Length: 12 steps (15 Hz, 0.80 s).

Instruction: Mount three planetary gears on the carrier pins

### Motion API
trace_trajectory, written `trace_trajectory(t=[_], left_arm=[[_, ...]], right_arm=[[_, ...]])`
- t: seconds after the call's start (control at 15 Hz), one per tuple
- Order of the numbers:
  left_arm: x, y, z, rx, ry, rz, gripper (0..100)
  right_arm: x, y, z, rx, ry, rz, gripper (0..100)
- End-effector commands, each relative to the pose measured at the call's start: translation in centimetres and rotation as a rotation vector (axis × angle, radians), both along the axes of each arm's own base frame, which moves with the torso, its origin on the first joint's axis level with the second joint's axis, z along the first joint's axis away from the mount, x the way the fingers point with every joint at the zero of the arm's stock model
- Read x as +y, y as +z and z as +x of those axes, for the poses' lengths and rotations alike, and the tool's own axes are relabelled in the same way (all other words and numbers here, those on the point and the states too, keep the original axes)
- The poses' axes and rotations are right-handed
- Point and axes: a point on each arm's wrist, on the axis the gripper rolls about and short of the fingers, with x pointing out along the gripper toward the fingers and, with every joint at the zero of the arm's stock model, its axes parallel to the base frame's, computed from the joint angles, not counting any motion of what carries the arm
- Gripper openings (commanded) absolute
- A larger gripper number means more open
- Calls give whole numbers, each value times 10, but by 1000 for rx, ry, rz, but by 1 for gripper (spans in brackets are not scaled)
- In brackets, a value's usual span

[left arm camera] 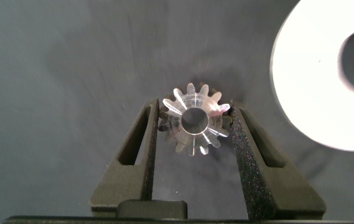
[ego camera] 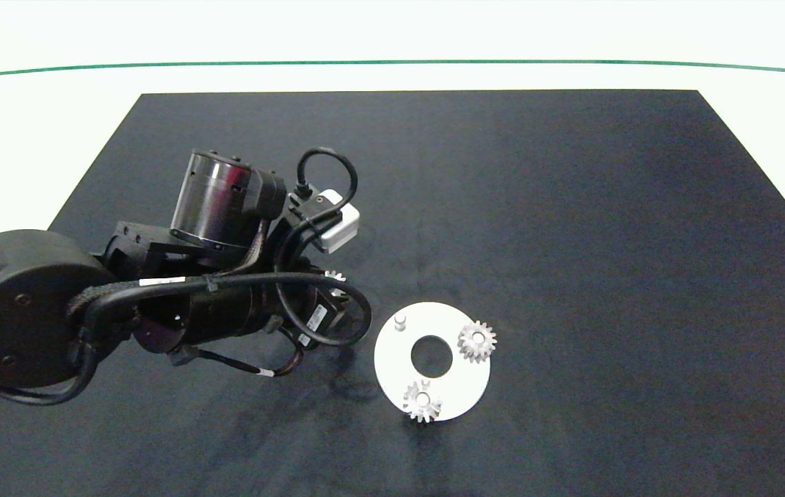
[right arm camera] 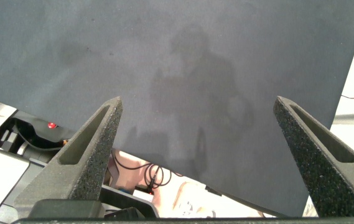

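The white disc (ego camera: 392,359) lies on the black mat, right of the left arm. Two silver planetary gears (ego camera: 476,341) (ego camera: 422,400) sit on its carrier pins, and the third pin (ego camera: 400,321) stands bare at the disc's upper left. The last gear (left arm camera: 194,119) sits between the fingers of my left gripper (left arm camera: 194,106), which is shut on it a short way left of the disc (left arm camera: 313,81). In the head view only a sliver of that gear (ego camera: 334,276) peeks out from under the wrist. My right gripper (right arm camera: 198,106) is open with nothing in it and lies outside the head view.
The black mat (ego camera: 572,207) covers most of the white table (ego camera: 33,124). The left arm's body and cables (ego camera: 226,304) fill the mat's left part. The right wrist view looks over the mat's edge (right arm camera: 239,199), with cables and the robot's base below.
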Motion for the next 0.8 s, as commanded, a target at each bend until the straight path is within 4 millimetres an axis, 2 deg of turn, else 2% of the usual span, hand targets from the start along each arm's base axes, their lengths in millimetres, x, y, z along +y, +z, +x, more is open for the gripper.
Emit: trace_trajectory(t=[0.07, 0.27, 0.8], left_arm=[[-8, 21, -24, -58, -54, -37, 10], [-23, 24, -46, -38, -118, -53, 10], [-44, 4, -39, 6, -137, -1, 10]], right_arm=[[-1, -1, -1, -4, 2, -8, 100], [-1, 0, -1, -6, 2, -7, 100], [-1, -1, -1, -5, 1, -9, 100]])
